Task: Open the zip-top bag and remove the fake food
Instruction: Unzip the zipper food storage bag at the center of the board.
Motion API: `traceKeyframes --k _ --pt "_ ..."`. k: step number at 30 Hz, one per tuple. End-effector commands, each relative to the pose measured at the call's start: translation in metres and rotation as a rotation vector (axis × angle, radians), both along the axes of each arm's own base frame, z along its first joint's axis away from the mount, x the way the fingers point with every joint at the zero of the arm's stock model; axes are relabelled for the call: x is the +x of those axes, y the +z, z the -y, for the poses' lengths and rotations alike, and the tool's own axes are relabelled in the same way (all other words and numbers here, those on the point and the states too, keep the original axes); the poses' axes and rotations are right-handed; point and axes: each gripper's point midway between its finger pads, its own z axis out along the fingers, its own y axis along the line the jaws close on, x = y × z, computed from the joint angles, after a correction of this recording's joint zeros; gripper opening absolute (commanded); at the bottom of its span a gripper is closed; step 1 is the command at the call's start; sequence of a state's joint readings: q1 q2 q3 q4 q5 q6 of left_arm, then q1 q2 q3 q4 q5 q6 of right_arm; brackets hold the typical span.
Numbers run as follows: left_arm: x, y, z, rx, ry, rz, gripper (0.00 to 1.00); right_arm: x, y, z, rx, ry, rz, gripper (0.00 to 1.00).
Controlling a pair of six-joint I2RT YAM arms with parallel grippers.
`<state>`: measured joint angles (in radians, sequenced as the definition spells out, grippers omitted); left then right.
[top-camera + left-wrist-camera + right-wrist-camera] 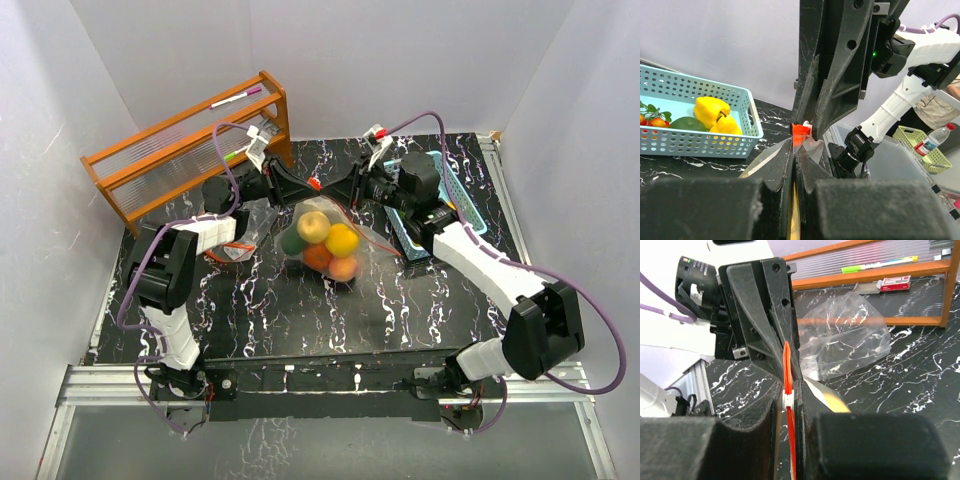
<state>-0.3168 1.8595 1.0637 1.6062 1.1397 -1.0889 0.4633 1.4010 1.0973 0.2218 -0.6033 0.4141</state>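
Observation:
The clear zip-top bag (pixel 322 245) hangs at the table's middle, full of fake food: a yellow-green apple (pixel 314 226), a yellow piece (pixel 342 240), an orange one (pixel 318 257), a peach one (pixel 343 267) and a green one (pixel 292 242). My left gripper (pixel 308 184) is shut on the bag's top edge, seen in the left wrist view (pixel 796 150). My right gripper (pixel 346 188) faces it tip to tip and is shut on the white slider (pixel 788 399) of the orange zip strip (pixel 787 360). The strip's red end (pixel 801 129) shows between the two grippers.
A teal basket (pixel 466 208) under my right arm holds a yellow pepper (pixel 712 112) and other fake food. An empty crumpled clear bag (pixel 850 335) lies left of the hanging bag. A wooden rack (pixel 190 150) with marker pens (pixel 235 98) stands at the back left.

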Motion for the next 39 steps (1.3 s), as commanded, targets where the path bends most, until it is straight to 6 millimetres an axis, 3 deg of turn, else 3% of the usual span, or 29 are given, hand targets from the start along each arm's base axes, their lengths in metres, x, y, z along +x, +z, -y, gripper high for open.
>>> traceKeyframes --k 1,10,13,18,21,24,30,34,35,39 --pt "-0.001 0.049 -0.017 -0.134 0.088 0.196 0.0 -0.01 0.012 0.013 -0.071 -0.011 0.129 0.08" --pt "0.036 0.051 -0.046 -0.218 0.253 0.095 0.0 -0.025 -0.013 0.044 -0.195 -0.113 0.118 0.08" --pt "0.054 0.047 -0.057 -0.266 0.328 0.028 0.0 -0.035 -0.031 0.055 -0.23 -0.141 0.068 0.08" --pt "0.064 0.041 -0.061 -0.275 0.365 0.011 0.0 -0.064 -0.056 0.074 -0.268 -0.159 -0.001 0.08" --pt "0.069 0.038 -0.06 -0.274 0.363 -0.004 0.0 -0.084 -0.061 0.084 -0.259 -0.169 -0.014 0.08" --pt "0.07 0.034 -0.056 -0.26 0.329 -0.008 0.0 -0.095 -0.06 0.083 -0.23 -0.141 -0.013 0.08" --pt "0.075 0.018 -0.053 -0.246 0.329 -0.047 0.0 -0.091 -0.052 0.092 -0.295 -0.169 0.022 0.08" --pt "0.077 0.015 -0.053 -0.243 0.333 -0.051 0.0 -0.095 -0.057 0.1 -0.347 -0.18 0.024 0.08" --pt "0.078 0.015 -0.053 -0.243 0.329 -0.05 0.0 -0.095 -0.057 0.102 -0.351 -0.19 0.025 0.11" --pt "0.072 0.009 -0.035 -0.207 0.246 -0.043 0.0 -0.1 -0.047 0.097 -0.327 -0.15 0.059 0.36"
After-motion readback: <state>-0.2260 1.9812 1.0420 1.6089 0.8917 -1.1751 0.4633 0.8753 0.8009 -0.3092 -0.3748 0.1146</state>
